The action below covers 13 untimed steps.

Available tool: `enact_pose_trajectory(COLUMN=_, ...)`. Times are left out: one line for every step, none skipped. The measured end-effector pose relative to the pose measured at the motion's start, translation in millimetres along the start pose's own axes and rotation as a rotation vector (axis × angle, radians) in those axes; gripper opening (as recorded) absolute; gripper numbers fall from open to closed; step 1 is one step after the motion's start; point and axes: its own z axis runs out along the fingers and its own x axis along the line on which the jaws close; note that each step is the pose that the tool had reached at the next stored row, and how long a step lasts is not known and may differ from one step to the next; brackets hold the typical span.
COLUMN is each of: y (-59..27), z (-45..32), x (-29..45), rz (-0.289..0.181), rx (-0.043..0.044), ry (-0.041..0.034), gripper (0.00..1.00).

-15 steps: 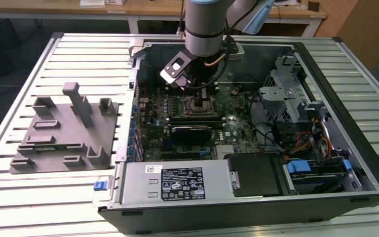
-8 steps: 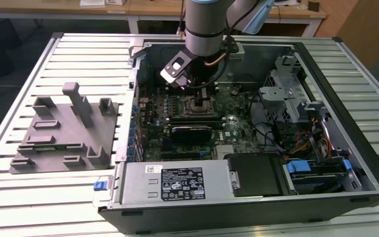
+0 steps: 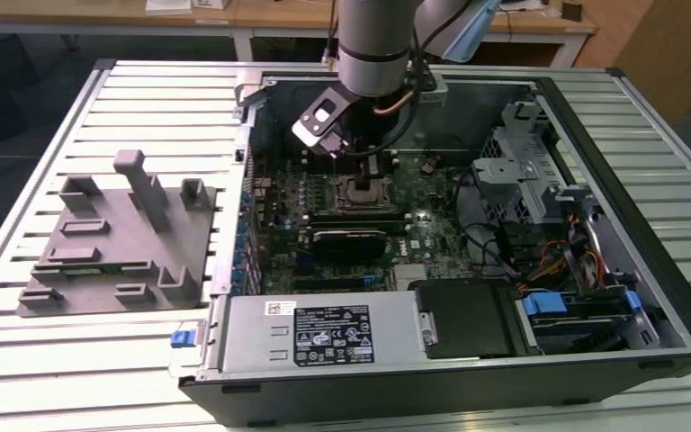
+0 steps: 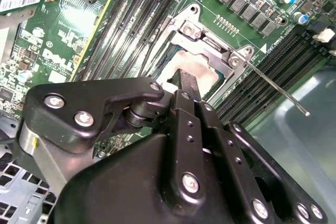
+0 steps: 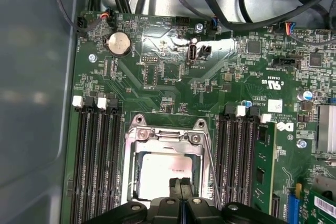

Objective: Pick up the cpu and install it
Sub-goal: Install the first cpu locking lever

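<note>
The first wrist view shows the cpu [image 5: 164,174] lying in the socket [image 5: 163,136], with the claw [image 5: 181,182] pinched narrow, fingers together, over its edge. The exterior view adds a grey fixture [image 3: 112,238] on the table [image 3: 82,369].

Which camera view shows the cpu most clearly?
The first wrist view: the cpu faces the camera, its pale top mostly bare inside the socket frame. The second wrist view shows it slanted, partly behind the gripper. The exterior view shows little of it, under the gripper.
</note>
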Motion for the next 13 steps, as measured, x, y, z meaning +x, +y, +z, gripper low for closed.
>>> enact_pose_trajectory(y=0.0, z=-0.7, x=0.0, rz=0.000, rx=0.0000, ry=0.0000, gripper=0.11)
enact_pose_trajectory(y=0.0, z=-1.3, x=0.0, rz=0.000, rx=0.0000, ry=0.0000, gripper=0.11)
enact_pose_trajectory(y=0.1, z=-1.9, x=0.0, rz=0.000, rx=-0.0001, ry=0.0000, gripper=0.11)
enact_pose_trajectory(y=0.1, z=-2.7, x=0.0, rz=0.000, rx=-0.0001, ry=0.0000, gripper=0.11)
enact_pose_trajectory(y=0.2, z=-4.1, x=0.0, rz=0.000, rx=-0.0001, ry=0.0000, gripper=0.11)
enact_pose_trajectory(y=0.2, z=-5.4, x=0.0, rz=0.000, rx=0.0000, ry=0.0000, gripper=0.11)
enact_pose_trajectory(y=0.2, z=-6.6, x=0.0, rz=0.000, rx=0.0000, ry=0.0000, gripper=0.11)
enact_pose_trajectory(y=0.2, z=-7.9, x=0.0, rz=0.000, rx=0.0000, ry=0.0001, gripper=0.11)
enact_pose_trajectory(y=0.3, z=-9.5, x=0.0, rz=0.000, rx=-0.0001, ry=0.0001, gripper=0.11)
enact_pose_trajectory(y=0.4, z=-11.5, x=0.0, rz=0.000, rx=-0.0001, ry=0.0001, gripper=0.11)
enact_pose_trajectory(y=0.4, z=-13.8, x=-0.1, rz=0.000, rx=0.0000, ry=0.0001, gripper=0.11)
enact_pose_trajectory(y=0.5, z=-16.8, x=-0.1, rz=0.000, rx=0.0000, ry=0.0000, gripper=0.11)
enact_pose_trajectory(y=0.6, z=-19.7, x=-0.1, rz=0.000, rx=0.0000, ry=0.0000, gripper=0.11)
